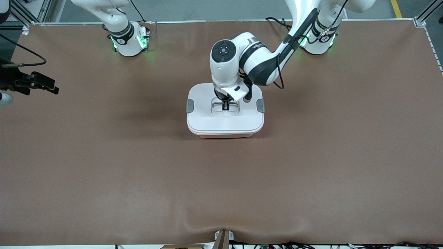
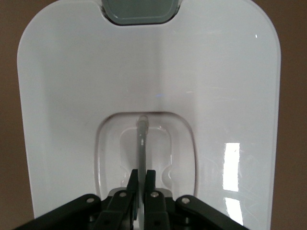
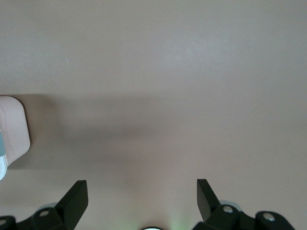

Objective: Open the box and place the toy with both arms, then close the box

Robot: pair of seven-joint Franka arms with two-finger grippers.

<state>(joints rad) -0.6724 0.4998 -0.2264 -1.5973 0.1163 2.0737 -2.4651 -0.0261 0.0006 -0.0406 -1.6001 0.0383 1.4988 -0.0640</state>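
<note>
The box [image 1: 225, 121] stands in the middle of the table, its white lid [image 2: 206, 86] on the pink tub. My left gripper [image 1: 225, 105] reaches down into the lid's recess. Its fingers [image 2: 142, 173] are shut on the thin grey handle [image 2: 142, 139]. A grey clip [image 1: 190, 105] sits on each short side of the lid, the other [image 1: 260, 105] toward the left arm's end. My right gripper [image 1: 55, 87] waits in the air over the right arm's end of the table, open [image 3: 142, 191] with nothing between its fingers. A corner of the box [image 3: 14, 129] shows in its view. The toy is out of view.
The brown table mat [image 1: 311, 173] spreads around the box. Both arm bases [image 1: 129, 41] [image 1: 320, 41] stand along the edge farthest from the front camera. A small mount [image 1: 223, 238] sits at the nearest edge.
</note>
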